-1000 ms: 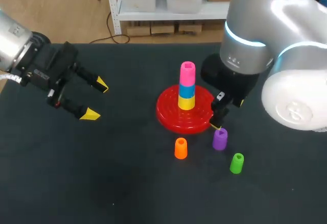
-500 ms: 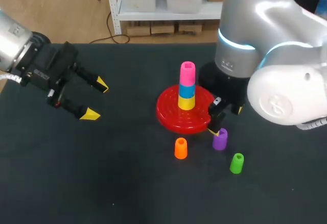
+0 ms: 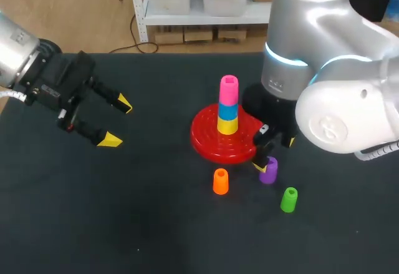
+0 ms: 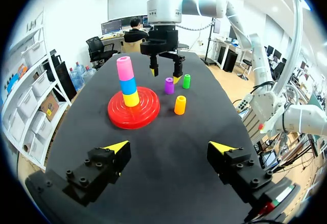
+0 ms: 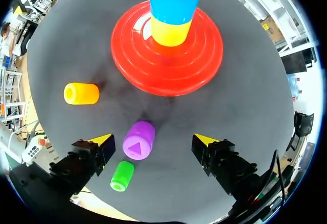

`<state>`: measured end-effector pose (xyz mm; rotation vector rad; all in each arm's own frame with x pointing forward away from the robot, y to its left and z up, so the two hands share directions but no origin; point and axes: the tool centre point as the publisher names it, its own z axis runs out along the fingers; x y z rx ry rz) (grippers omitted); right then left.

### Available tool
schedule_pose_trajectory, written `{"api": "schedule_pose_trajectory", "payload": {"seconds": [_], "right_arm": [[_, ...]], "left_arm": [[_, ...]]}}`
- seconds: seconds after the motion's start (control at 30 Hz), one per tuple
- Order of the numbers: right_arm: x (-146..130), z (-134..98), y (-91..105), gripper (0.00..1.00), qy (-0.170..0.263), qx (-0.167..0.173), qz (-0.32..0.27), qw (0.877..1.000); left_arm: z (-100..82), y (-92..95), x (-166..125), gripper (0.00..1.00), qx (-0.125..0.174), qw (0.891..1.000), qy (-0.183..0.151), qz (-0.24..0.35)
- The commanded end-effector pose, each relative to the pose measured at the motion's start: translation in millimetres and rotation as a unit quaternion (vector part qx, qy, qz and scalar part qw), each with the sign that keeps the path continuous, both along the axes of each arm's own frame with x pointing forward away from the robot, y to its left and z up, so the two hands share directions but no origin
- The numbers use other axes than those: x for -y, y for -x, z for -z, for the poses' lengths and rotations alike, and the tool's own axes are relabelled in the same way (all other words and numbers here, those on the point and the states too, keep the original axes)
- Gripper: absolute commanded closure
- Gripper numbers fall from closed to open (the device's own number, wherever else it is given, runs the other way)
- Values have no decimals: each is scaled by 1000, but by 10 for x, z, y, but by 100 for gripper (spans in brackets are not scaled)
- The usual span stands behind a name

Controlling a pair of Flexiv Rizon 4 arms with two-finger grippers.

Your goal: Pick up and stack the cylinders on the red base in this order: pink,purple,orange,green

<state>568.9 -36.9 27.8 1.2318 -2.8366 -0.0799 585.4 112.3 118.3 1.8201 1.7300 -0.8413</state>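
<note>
Well, the right gripper hangs just to the right of the red base, fingers spread wide. The purple cylinder stands upright between them. It sits nearer one finger than the other, and from the wrist view neither finger seems to touch it, so nothing is gripped.

On the base there is a stack of three: a yellow cylinder at the bottom, a blue cylinder on it, and the pink cylinder on top. The stack stands straight at the base's middle.

The orange cylinder stands on the dark table just in front of the base, beside the purple one but apart from it. The green cylinder stands a little nearer the table's front edge, on the other side of the purple one and just inside the line of the right gripper's closer finger.

The left gripper is well away on the left side of the table, held above it. Its fingers are wide apart and hold nothing, and its wrist view looks across the table toward the base and the loose cylinders.
</note>
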Motion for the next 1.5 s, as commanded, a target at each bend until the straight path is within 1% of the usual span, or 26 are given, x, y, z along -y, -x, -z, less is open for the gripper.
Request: {"api": "schedule_pose_trajectory", "payload": {"seconds": [0.03,0.17,0.47,0.93,1.47,1.5], "right_arm": [[-14,18,-13,0,-2,-8,1,1000],[-17,43,7,0,-6,-17,5,1000],[-24,61,28,0,-5,-24,6,1000],[-46,73,72,0,8,-26,7,1000],[-52,79,88,0,4,-31,14,999],[-52,79,89,13,3,-32,14,999]], "left_arm": [[10,12,-12,0,3,1000,2,0],[10,12,-12,0,3,1000,2,0],[10,12,-12,0,3,1000,2,0],[10,12,-12,0,3,1000,2,0],[10,12,-12,0,3,1000,2,0],[10,12,-12,0,3,1000,2,0]]}}
